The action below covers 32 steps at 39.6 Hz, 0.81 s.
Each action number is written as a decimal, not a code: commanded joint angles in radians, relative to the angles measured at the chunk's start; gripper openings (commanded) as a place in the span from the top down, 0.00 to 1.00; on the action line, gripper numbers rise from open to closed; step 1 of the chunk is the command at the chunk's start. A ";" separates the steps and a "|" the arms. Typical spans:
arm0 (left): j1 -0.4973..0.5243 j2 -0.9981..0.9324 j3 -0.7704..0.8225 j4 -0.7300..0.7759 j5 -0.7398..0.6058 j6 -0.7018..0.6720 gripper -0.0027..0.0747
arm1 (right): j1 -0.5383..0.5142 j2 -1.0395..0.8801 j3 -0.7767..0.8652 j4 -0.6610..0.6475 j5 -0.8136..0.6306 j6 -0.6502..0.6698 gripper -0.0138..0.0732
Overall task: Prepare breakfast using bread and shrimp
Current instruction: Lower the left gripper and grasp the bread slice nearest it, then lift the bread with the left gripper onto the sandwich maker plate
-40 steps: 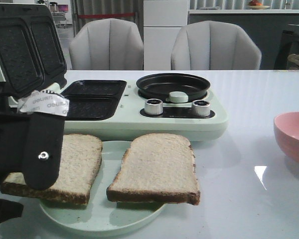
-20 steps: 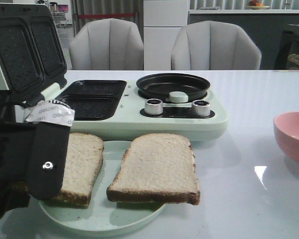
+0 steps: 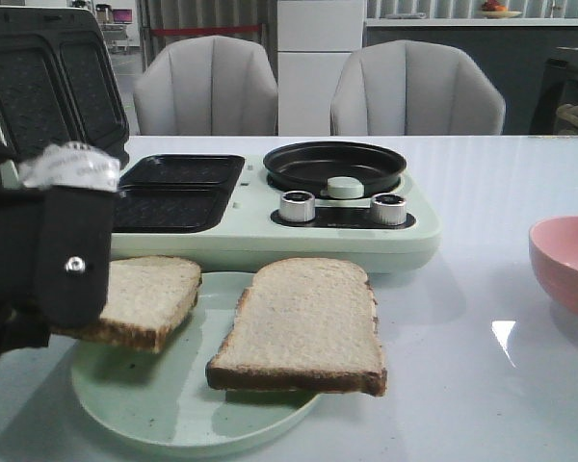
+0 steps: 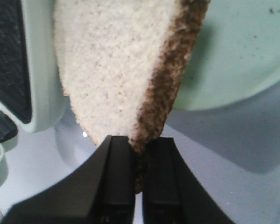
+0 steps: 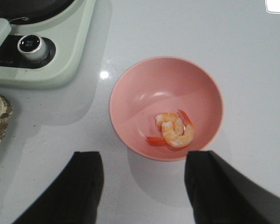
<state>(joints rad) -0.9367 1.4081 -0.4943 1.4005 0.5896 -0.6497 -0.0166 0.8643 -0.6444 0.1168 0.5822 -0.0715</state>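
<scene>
My left gripper [image 4: 138, 151] is shut on the crust edge of one bread slice [image 3: 143, 298] and holds it tilted above the left side of the pale green plate [image 3: 164, 414]. In the left wrist view that slice [image 4: 116, 70] hangs from the pinched crust. The second bread slice [image 3: 303, 325] lies flat on the plate's right half. The shrimp [image 5: 175, 129] rests curled in the pink bowl [image 5: 130, 100]. My right gripper [image 5: 144, 161] hovers open just short of that bowl, nothing between its fingers.
A pale green breakfast maker [image 3: 270, 236] stands behind the plate, its sandwich lid [image 3: 48, 91] raised, dark grill wells [image 3: 169, 192] exposed and a round black pan [image 3: 334, 166] on its right. The pink bowl [image 3: 570, 265] sits at the table's right edge. Two grey chairs stand beyond.
My left gripper has risen with the bread slice; the slice's near edge has lifted off the plate and now hangs tilted above it. The other slice has not moved.
</scene>
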 commanded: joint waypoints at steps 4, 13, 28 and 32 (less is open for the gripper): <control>0.001 -0.162 -0.026 0.027 0.072 -0.017 0.84 | -0.005 -0.004 -0.034 0.006 -0.070 -0.006 0.27; 0.001 -0.311 -0.056 0.124 0.180 -0.017 0.84 | -0.005 -0.004 -0.034 0.006 -0.070 -0.006 0.27; 0.153 -0.181 -0.240 0.237 0.041 -0.009 0.84 | -0.005 -0.004 -0.034 0.006 -0.070 -0.006 0.27; 0.212 -0.092 -0.328 0.247 -0.027 -0.007 0.84 | -0.005 -0.004 -0.034 0.006 -0.070 -0.006 0.27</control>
<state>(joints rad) -0.7635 1.2808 -0.7314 1.5901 0.5933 -0.6497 -0.0166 0.8643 -0.6444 0.1168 0.5822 -0.0715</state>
